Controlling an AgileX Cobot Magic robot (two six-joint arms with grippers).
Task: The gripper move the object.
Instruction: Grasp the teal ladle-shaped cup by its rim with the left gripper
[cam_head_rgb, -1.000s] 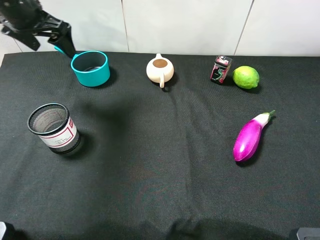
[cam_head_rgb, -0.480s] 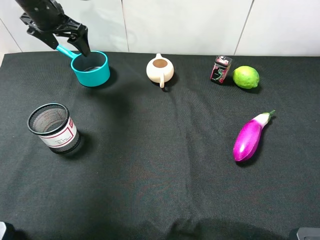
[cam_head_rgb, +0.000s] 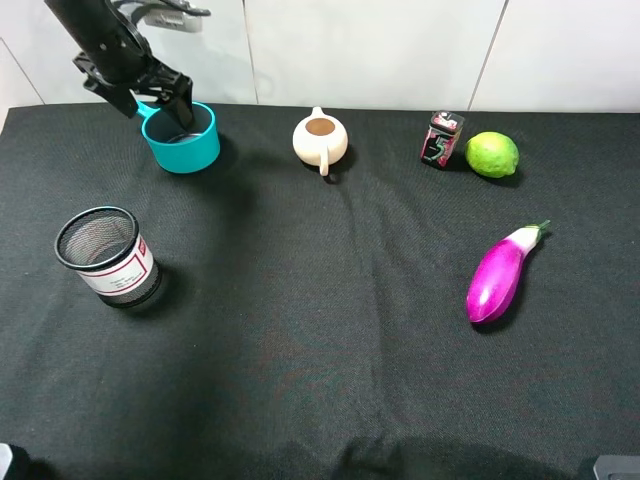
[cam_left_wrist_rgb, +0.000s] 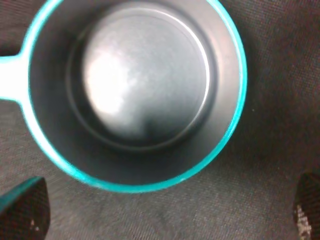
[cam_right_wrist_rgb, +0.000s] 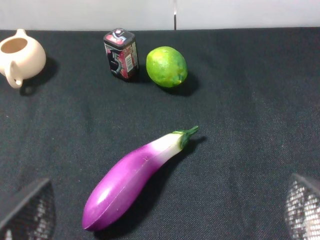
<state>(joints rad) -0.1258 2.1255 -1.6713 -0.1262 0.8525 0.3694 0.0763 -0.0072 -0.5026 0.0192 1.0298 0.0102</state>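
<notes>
The teal saucepan (cam_head_rgb: 183, 140) stands at the back left of the black cloth. Its handle points back-left and is mostly hidden behind my left gripper (cam_head_rgb: 155, 102). That gripper is open and hovers low over the pan. In the left wrist view the pan's dark grey inside (cam_left_wrist_rgb: 142, 80) fills the frame and the handle (cam_left_wrist_rgb: 7, 77) leaves at one edge. The two fingertips (cam_left_wrist_rgb: 22, 210) stand wide apart beyond the rim, touching nothing. My right gripper (cam_right_wrist_rgb: 165, 212) is open and empty above the cloth near the eggplant.
A black mesh cup (cam_head_rgb: 107, 255) stands front-left of the pan. A cream teapot (cam_head_rgb: 320, 139) is to its right at the back. A small can (cam_head_rgb: 441, 139), a lime (cam_head_rgb: 492, 154) and a purple eggplant (cam_head_rgb: 500, 275) lie on the right. A white wall runs behind the table.
My left gripper has moved right and down from the back-left corner until it is over the saucepan. The pan and the other things have not moved.
</notes>
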